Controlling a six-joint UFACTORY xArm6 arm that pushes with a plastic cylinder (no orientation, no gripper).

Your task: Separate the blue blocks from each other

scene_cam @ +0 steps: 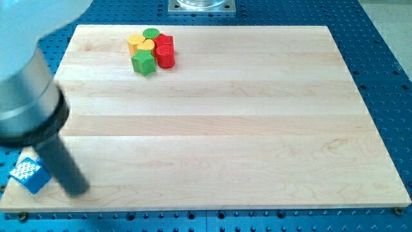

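Note:
One blue block [29, 175] with a white speckled top sits at the board's bottom left corner, partly over the left edge. Part of another blue block shows just behind it; the arm's large grey body hides the area above it. My tip [78, 192] rests on the board just to the right of the blue block and slightly lower. The dark rod slants up to the left past the block's right side. I cannot tell if the rod touches the block.
A tight cluster sits near the board's top: a green cylinder [150, 33], two yellow blocks [136, 44], two red blocks [165, 57] and a green block [144, 62]. The wooden board [225, 129] lies on a blue perforated table [386, 71].

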